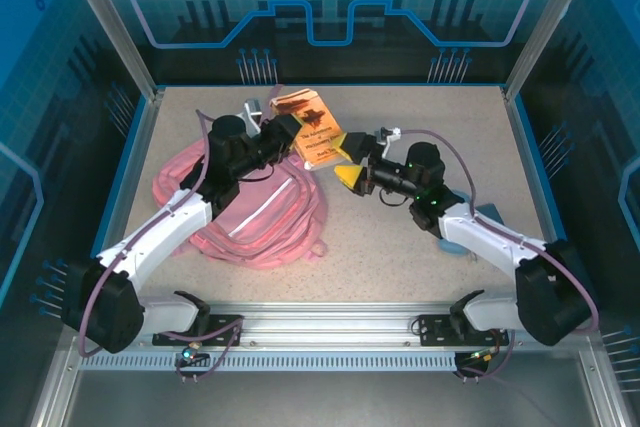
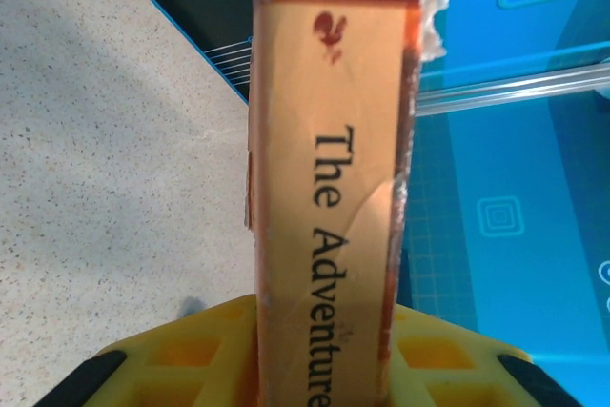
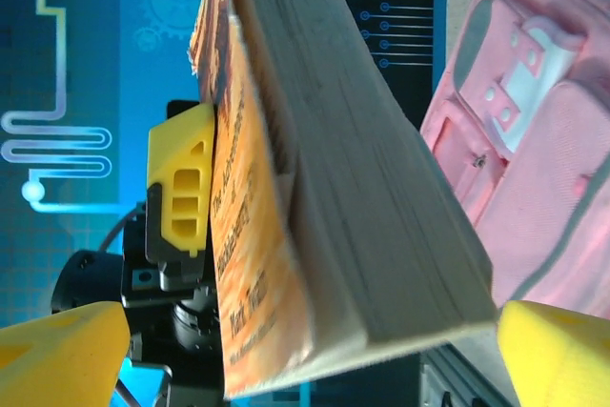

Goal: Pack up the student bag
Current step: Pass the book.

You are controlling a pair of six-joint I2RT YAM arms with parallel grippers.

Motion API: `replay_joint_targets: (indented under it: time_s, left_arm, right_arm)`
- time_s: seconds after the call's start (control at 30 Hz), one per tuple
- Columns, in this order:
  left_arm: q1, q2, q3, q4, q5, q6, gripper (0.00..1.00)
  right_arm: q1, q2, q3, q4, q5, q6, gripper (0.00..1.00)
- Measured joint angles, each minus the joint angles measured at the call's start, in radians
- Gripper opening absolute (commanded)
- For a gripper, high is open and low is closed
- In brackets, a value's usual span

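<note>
Yellow left jaws: closed narrow on the spine side of a paperback book (image 2: 329,188), about midway along, spine toward the wrist camera, held off the table (image 1: 420,247).

Right jaws: spread wide, the book's other side between them and neither pad pressing it; no grip.

Student bag (image 1: 262,212): pink, lying flat on the table under the left arm, front pockets and whitish patch upward, just beside and below the raised book. Whether its main zip stands open cannot be told.

Step in hand, as judged: the book is being passed from the left arm to the right.

Next move calls for: the right arm closing on the book, an opening found or made in the bag, then the book steered in edge-first.
</note>
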Motion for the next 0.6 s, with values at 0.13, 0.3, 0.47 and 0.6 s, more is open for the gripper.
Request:
replay_joint_targets:
  time_s: [0.13,0.3,0.47,0.6]
  left_arm:
    - [0.000,0.000,-0.005,0.030,-0.008,-0.027,0.29]
    - [0.000,0.000,-0.011,0.055,-0.019,-0.044,0.29]
    - [0.000,0.000,-0.018,0.059,-0.026,-0.045,0.30]
    - [0.000,0.000,-0.019,0.060,-0.033,-0.044,0.32]
  right_arm:
    - [0.027,0.068,0.046,0.056,0.016,0.044,0.98]
    - [0.050,0.114,0.074,0.143,0.027,0.093,0.82]
    - [0.053,0.130,0.076,0.171,0.031,0.120,0.65]
    - [0.053,0.129,0.076,0.174,0.042,0.122,0.47]
